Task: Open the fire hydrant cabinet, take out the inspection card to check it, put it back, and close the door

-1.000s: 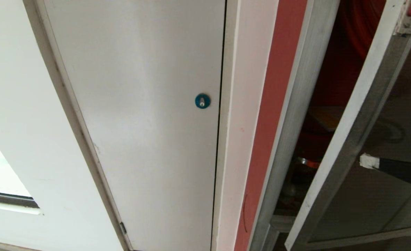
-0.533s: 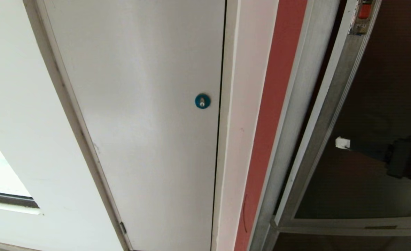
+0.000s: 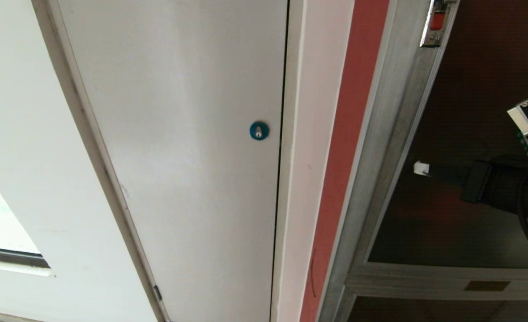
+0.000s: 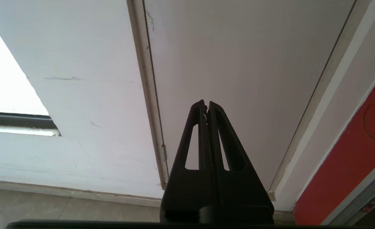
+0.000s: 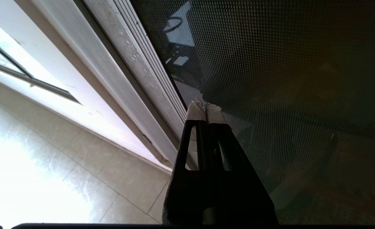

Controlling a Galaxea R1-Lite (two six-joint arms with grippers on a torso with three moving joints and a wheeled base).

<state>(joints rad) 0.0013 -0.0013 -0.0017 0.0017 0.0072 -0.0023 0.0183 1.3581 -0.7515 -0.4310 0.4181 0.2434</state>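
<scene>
Right gripper [image 3: 421, 168], fingers clenched on nothing, presses its taped tips against the door [image 3: 474, 80] glass at right near the frame, and from there they could skid off, leaving the red latch [image 3: 437, 21] uncaught.

The door [image 3: 470, 112] ran off the top and right edges of the head view, so its full extent and its sticker could not be seen. Behind its dark tinted glass the inside of the fire hydrant cabinet [image 3: 380, 134] was too dim to make out. The red latch [image 3: 437, 21] was cut by the top edge. The right tool [image 3: 421, 168] showed its white-taped tip, black fingers and gripper body; the arm behind it left the frame at the right. Whether that tip touched the glass could not be told. The white panel [image 3: 179, 134] was cropped above and below.
</scene>
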